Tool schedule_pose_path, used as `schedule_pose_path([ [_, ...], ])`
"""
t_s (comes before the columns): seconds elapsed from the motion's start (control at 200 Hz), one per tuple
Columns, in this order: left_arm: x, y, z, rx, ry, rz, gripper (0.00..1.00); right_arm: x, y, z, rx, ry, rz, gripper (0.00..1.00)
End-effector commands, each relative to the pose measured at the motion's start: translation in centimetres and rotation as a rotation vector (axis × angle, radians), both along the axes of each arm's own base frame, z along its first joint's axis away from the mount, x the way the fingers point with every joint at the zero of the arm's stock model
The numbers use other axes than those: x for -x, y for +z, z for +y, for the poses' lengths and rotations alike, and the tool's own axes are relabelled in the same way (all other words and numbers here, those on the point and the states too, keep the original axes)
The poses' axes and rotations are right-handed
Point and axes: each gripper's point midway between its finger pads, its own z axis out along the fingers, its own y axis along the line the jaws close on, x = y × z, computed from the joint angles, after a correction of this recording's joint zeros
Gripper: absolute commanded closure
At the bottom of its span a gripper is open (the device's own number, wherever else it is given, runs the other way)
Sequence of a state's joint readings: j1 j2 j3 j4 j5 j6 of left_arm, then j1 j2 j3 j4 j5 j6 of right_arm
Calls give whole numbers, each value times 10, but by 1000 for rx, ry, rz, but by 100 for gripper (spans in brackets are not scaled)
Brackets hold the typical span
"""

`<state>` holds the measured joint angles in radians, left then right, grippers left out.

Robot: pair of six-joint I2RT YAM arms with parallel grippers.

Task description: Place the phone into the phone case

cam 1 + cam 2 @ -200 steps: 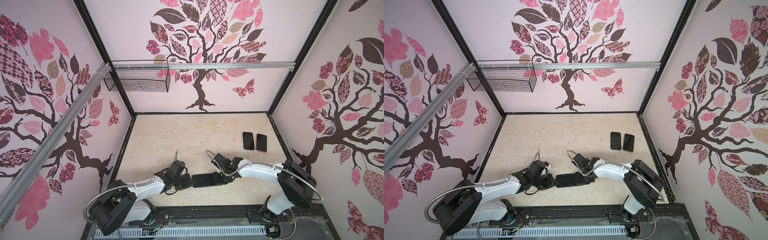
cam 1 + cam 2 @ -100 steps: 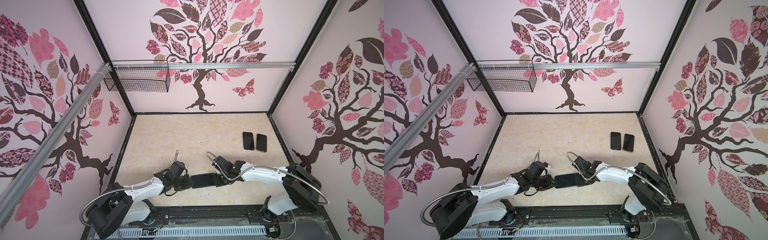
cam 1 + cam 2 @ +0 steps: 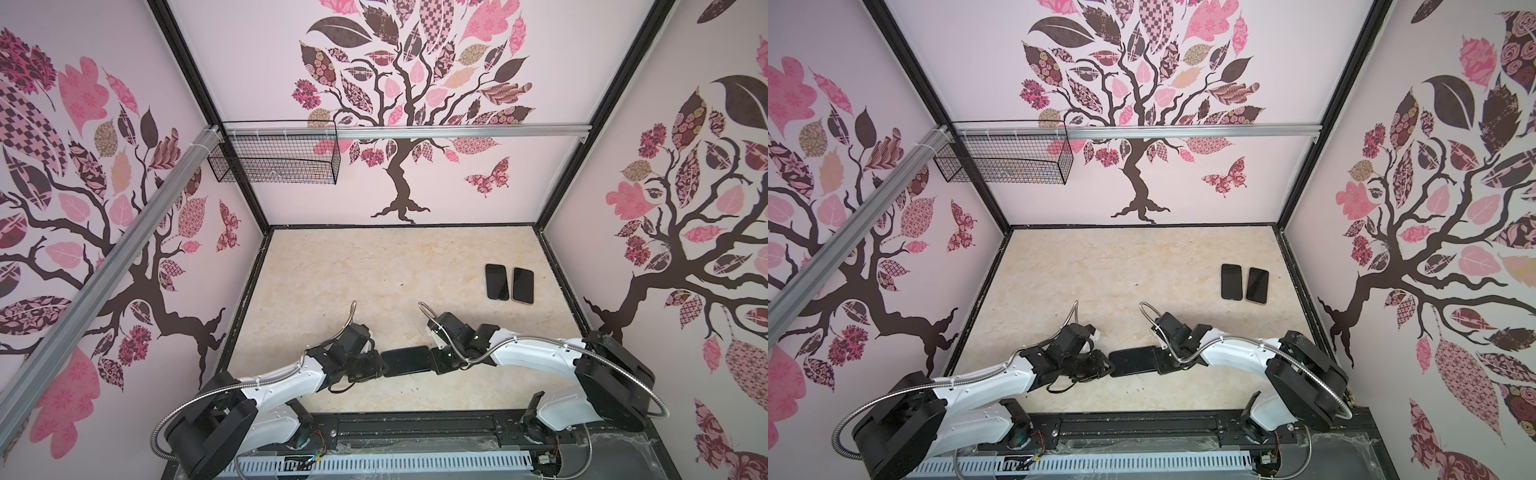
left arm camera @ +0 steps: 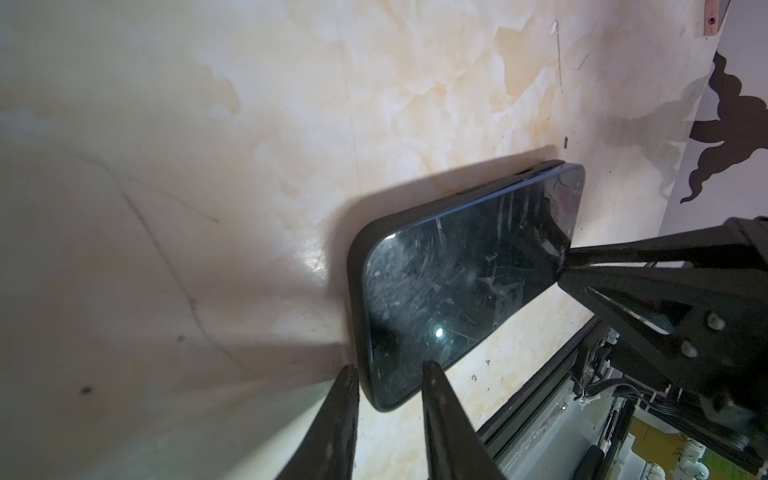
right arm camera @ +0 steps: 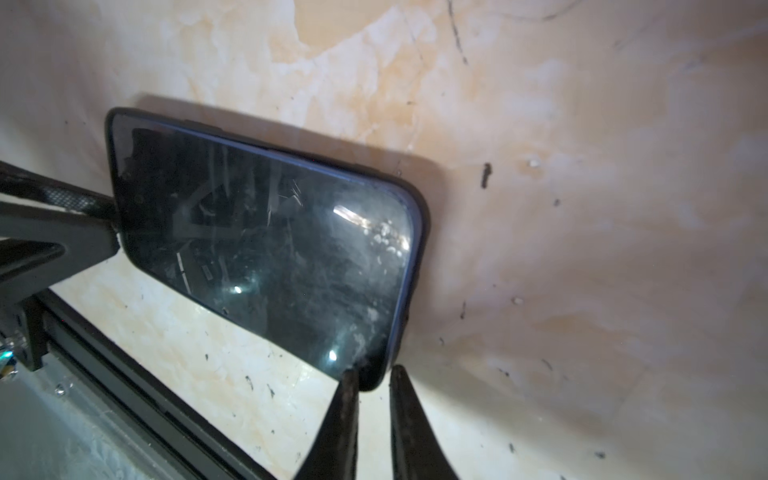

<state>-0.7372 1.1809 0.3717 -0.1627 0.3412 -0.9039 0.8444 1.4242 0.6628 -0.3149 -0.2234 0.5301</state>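
Note:
The phone (image 3: 406,361) (image 3: 1136,361) sits screen-up inside the black phone case (image 4: 355,291) (image 5: 420,232), whose rim rings the glass. It lies near the table's front, crosswise between both arms. My left gripper (image 3: 380,366) (image 4: 390,372) is at its left end, jaws open and straddling one corner with slack on the screen side. At the opposite end my right gripper (image 3: 434,361) (image 5: 374,372) is shut on the phone's corner, one finger on the glass, one on the case's back. A shadow falls beside the phone's far long edge.
Two more dark phones (image 3: 497,281) (image 3: 523,285) lie side by side at the back right of the marble-patterned table (image 3: 374,270). A wire basket (image 3: 274,162) hangs on the back wall. The black front rail (image 3: 415,419) runs just in front of the grippers.
My left jaws have spread apart around the phone's corner. The phone has shifted very slightly to the left, but my right gripper has moved to the right.

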Motion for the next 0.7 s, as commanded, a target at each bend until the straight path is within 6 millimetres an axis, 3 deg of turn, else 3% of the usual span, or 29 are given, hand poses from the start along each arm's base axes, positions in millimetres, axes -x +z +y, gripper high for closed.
schedule_pose_path([
  [0.0, -2, 2, 4, -30, -2, -23, 69, 3, 12, -2, -60, 26, 4, 80],
  [0.695, -11, 4, -4, -23, -18, -39, 75, -8, 6, 4, -127, -2, 33, 83],
])
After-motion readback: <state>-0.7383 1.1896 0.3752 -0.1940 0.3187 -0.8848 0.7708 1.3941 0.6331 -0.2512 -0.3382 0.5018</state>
